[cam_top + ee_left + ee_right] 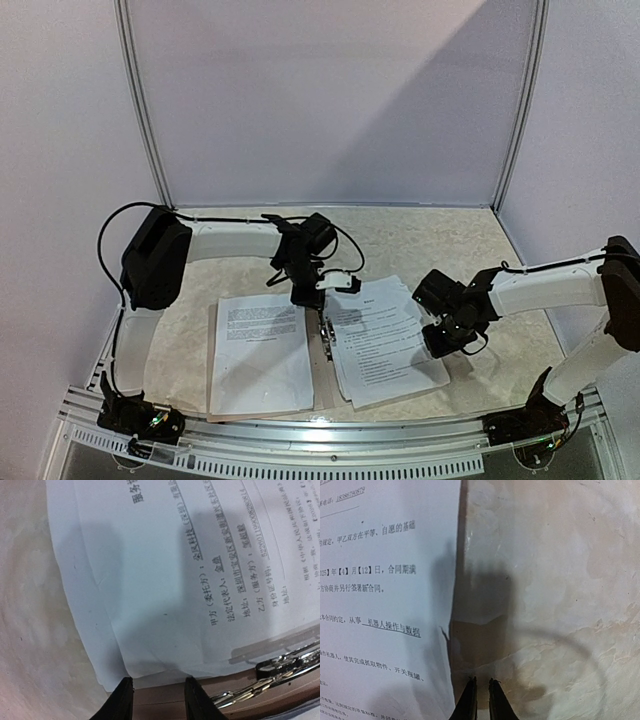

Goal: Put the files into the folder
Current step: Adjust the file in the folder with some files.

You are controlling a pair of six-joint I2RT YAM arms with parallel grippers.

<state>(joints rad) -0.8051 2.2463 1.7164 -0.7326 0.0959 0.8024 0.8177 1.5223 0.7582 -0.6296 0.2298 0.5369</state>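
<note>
The tan folder (321,388) lies open on the table. One white file (260,350) rests on its left leaf, and a fanned stack of files (385,340) covers the right leaf. The metal clip (325,336) sits on the spine. My left gripper (308,295) hovers at the spine's far end, open and empty, over the stack's corner (165,605), bare folder (160,700) and the clip (280,672). My right gripper (442,345) is at the stack's right edge, shut on nothing, over bare marbled tabletop beside the printed sheet (385,610).
An aluminium rail (330,440) runs along the near edge with both arm bases on it. Black cables (110,250) loop by the left arm. White walls and two frame posts (145,100) close in the back. Marbled tabletop (560,580) lies right of the folder.
</note>
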